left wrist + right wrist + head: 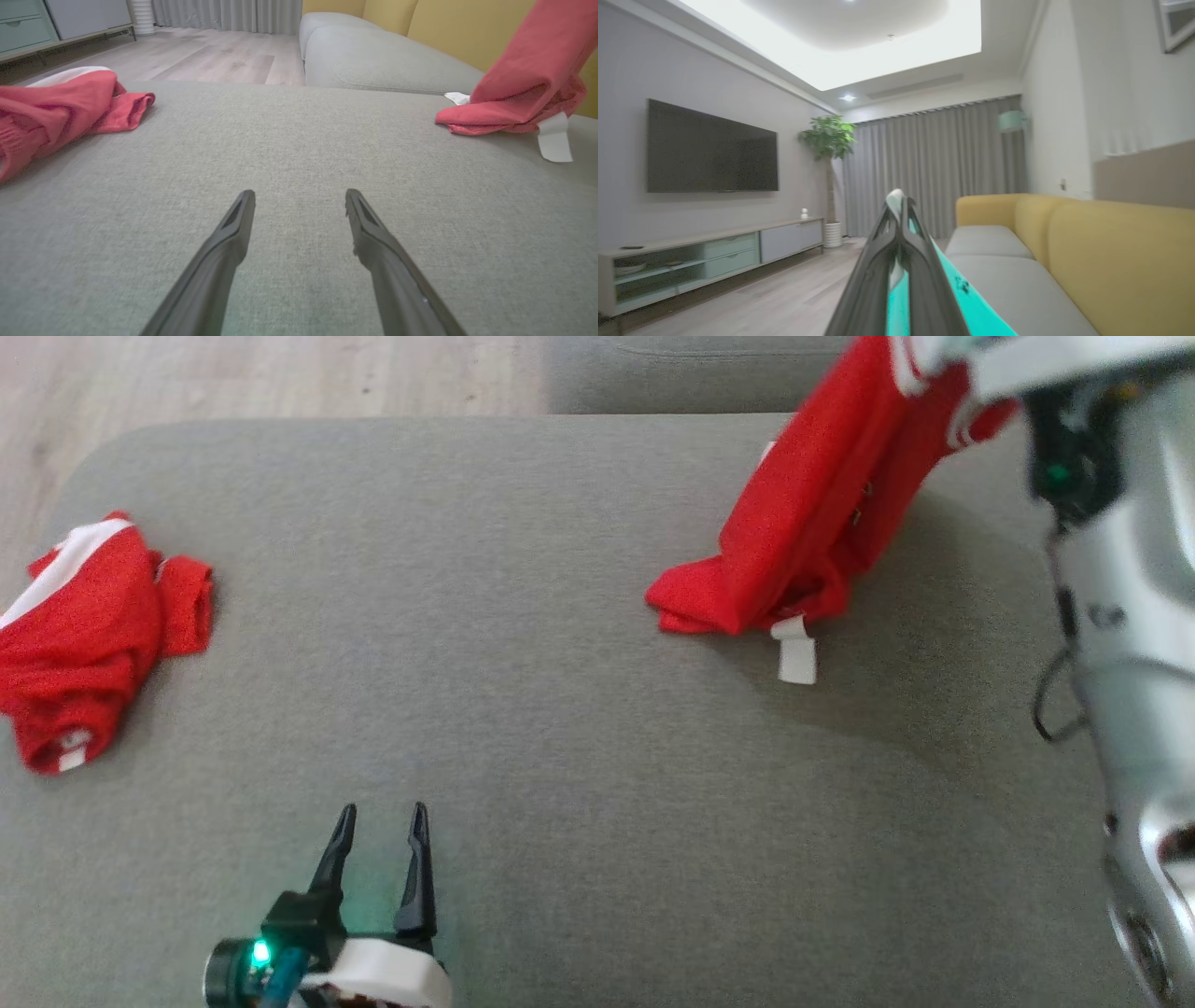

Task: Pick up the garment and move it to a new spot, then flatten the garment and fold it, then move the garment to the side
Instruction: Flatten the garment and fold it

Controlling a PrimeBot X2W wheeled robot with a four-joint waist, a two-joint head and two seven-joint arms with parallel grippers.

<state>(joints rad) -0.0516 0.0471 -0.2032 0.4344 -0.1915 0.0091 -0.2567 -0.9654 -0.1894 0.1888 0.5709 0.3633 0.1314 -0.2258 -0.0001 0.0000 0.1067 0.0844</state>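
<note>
A red garment with white trim hangs from the upper right. Its lower end still rests bunched on the grey cushion, and a white label lies flat beside it. The left wrist view has the same garment at the far right. My right gripper is raised and shut, with a strip of the garment's white edge pinched between its fingers. My left gripper rests low near the cushion's front edge, open and holding nothing, well to the left of the garment.
A second red garment lies crumpled at the cushion's left edge. My right arm runs down the right side. Wooden floor lies beyond the cushion, and another grey seat with a yellow back stands behind.
</note>
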